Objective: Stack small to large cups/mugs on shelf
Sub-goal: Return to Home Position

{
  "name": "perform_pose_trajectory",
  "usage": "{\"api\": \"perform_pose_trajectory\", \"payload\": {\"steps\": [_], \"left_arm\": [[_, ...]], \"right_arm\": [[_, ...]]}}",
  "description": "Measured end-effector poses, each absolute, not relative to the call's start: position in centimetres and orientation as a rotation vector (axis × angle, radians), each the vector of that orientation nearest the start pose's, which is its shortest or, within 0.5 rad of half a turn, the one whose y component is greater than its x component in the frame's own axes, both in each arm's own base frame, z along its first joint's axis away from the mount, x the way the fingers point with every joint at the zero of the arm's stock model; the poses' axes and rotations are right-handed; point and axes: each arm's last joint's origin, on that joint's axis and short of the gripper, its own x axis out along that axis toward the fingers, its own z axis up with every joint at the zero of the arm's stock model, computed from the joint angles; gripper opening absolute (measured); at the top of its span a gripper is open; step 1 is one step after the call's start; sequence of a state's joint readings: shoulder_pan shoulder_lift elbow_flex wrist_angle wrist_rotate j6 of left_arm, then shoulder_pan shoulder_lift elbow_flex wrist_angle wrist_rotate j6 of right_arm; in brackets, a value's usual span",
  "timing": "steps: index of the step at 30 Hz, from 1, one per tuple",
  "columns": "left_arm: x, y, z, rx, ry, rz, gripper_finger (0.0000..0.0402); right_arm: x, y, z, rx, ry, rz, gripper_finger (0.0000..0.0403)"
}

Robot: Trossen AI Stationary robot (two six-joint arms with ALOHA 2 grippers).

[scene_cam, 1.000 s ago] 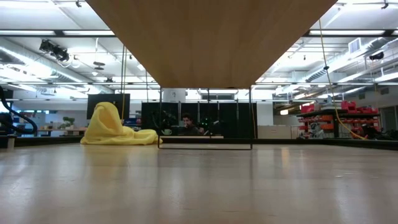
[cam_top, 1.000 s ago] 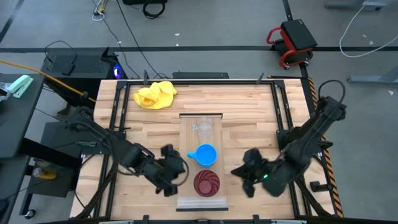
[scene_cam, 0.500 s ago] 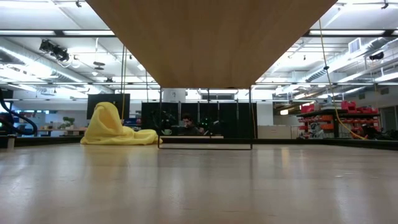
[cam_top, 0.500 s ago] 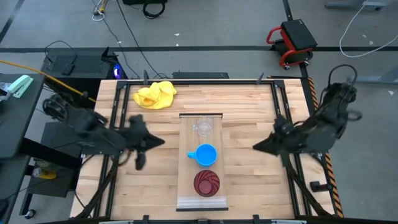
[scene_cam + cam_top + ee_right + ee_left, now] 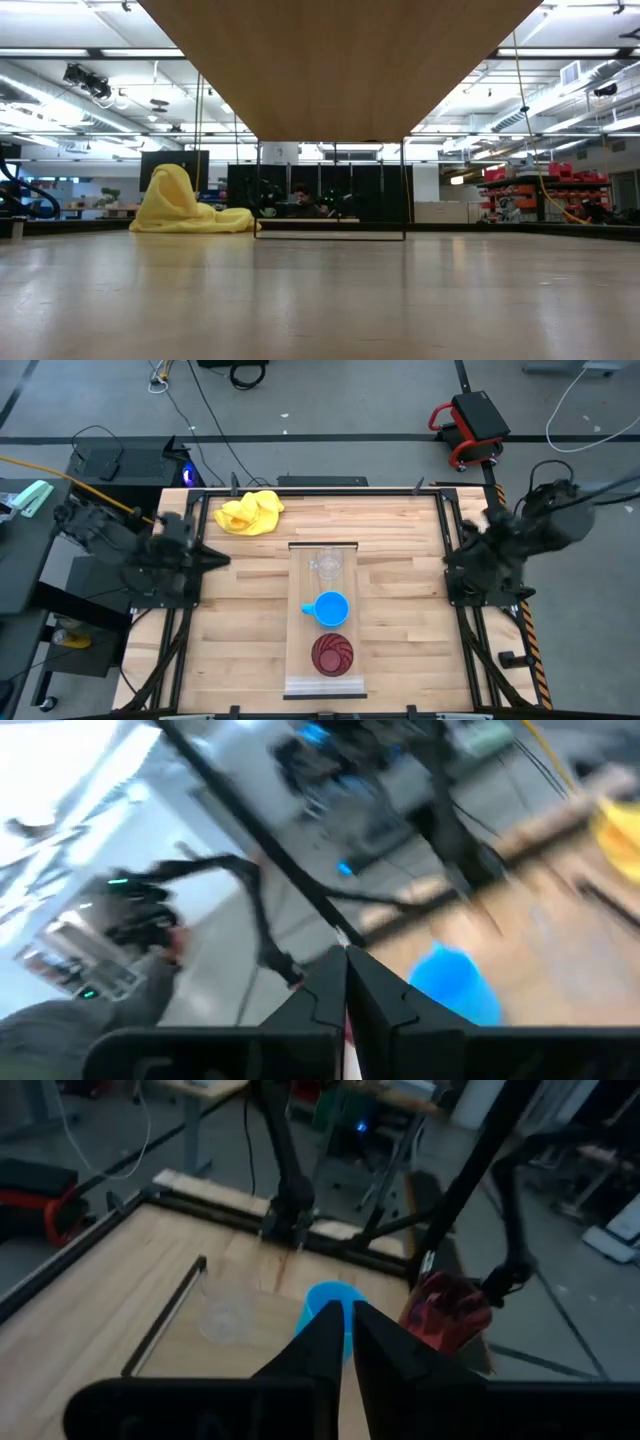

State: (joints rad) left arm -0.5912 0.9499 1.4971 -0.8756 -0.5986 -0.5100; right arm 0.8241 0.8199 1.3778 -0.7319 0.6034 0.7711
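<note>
On the shelf (image 5: 322, 680), a long light plank in the middle of the table, three cups stand in a row. The small clear cup (image 5: 325, 565) is at the far end. The blue mug (image 5: 330, 608) stands in the middle and the dark red ribbed cup (image 5: 332, 653) near the front. My left gripper (image 5: 220, 559) hangs raised over the table's left edge, shut and holding nothing, and its fingers (image 5: 330, 1342) point toward the cups. My right gripper (image 5: 452, 563) hangs raised over the right edge, shut and holding nothing (image 5: 345, 968).
A crumpled yellow cloth (image 5: 250, 512) lies at the table's far left, also in the low view (image 5: 185, 205). Black frame rails (image 5: 448, 540) run along both sides of the table. Bare wood lies on either side of the shelf.
Both grippers have drawn back from beside the red cup at the shelf's near end. The left went up and toward the table's left edge, the right up and toward the right edge, and both tipped up toward level. The three cups have stayed in place.
</note>
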Motion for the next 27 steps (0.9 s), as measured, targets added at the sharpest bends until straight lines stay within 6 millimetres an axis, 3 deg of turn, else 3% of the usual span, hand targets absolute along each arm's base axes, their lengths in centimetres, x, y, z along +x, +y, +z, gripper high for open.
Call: {"api": "perform_pose_trajectory", "payload": {"steps": [3, 6, 10, 12, 14, 17, 20, 27], "left_arm": [[10.6, -5.6, 46.9, -0.29, 0.238, 0.027, 0.003], [10.4, -6.6, 46.0, -0.267, 0.179, -0.151, 0.0025], [10.6, -9.0, 44.0, -0.151, -0.105, -0.678, 0.0024], [9.7, -8.9, 43.3, -0.069, -0.267, -0.901, 0.0027], [8.6, -7.6, 42.7, -0.06, -0.335, -0.906, 0.003], [6.8, -5.2, 42.2, -0.116, -0.37, -0.768, 0.0035], [4.9, -3.3, 41.9, -0.111, -0.406, -0.616, 0.0036], [1.0, -0.7, 41.4, -0.049, -0.495, -0.525, 0.0024]], "right_arm": [[8.0, 6.7, 47.3, 0.578, 0.091, 0.245, 0.0016], [8.5, 8.1, 47.4, 0.534, -0.054, 0.404, 0.0017], [9.5, 11.6, 45.5, 0.425, -0.354, 0.852, 0.0015], [9.9, 12.2, 43.9, 0.379, -0.414, 0.974, 0.0014], [10.0, 11.4, 42.9, 0.406, -0.396, 0.964, 0.0014], [9.0, 9.0, 43.1, 0.459, -0.453, 0.906, 0.0014], [7.5, 6.5, 43.7, 0.415, -0.521, 0.828, 0.0014], [3.2, 2.4, 44.3, 0.28, -0.663, 0.689, 0.0014]]}}
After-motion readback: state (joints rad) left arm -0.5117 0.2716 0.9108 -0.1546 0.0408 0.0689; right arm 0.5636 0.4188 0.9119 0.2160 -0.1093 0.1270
